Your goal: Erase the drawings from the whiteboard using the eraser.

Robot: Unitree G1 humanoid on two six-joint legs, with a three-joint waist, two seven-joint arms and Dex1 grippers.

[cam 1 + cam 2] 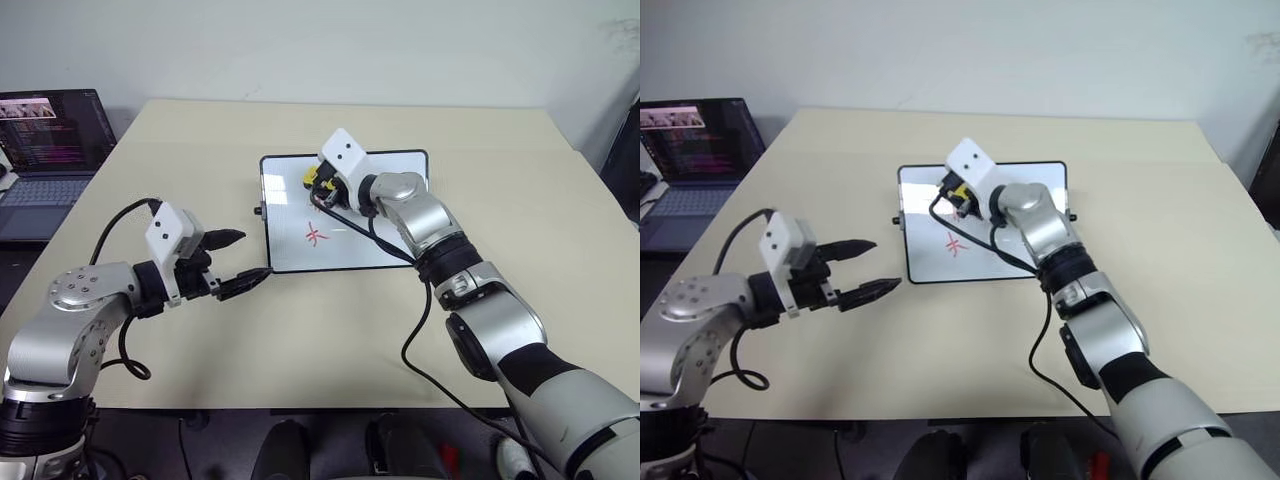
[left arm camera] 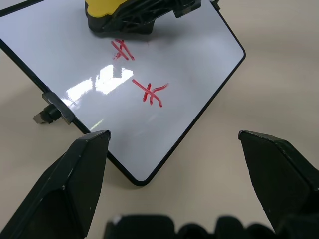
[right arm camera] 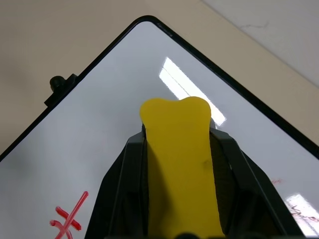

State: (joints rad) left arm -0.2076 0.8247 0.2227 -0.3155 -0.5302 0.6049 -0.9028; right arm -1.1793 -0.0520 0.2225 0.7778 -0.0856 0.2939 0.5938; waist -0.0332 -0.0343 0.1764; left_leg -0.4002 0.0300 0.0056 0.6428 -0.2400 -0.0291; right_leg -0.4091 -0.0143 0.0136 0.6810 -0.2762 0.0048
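The whiteboard [image 1: 290, 250] lies flat in the middle of the table. My right gripper [image 1: 316, 186] is shut on the yellow eraser [image 3: 179, 164], holding it down on the board's far left part. Two red crossed-stroke drawings show on the board. One [image 2: 122, 50] sits right at the eraser's [image 2: 107, 12] edge, the other [image 2: 151, 92] nearer the board's front. My left gripper [image 1: 238, 262] hovers open over the table just off the board's near left corner, with nothing between its fingers [image 2: 75, 184].
An open laptop [image 1: 45, 140] stands off the table's far left corner. Black cables trail from both wrists over the table. Bare tabletop [image 1: 540, 200] lies to the right of the board and in front of it.
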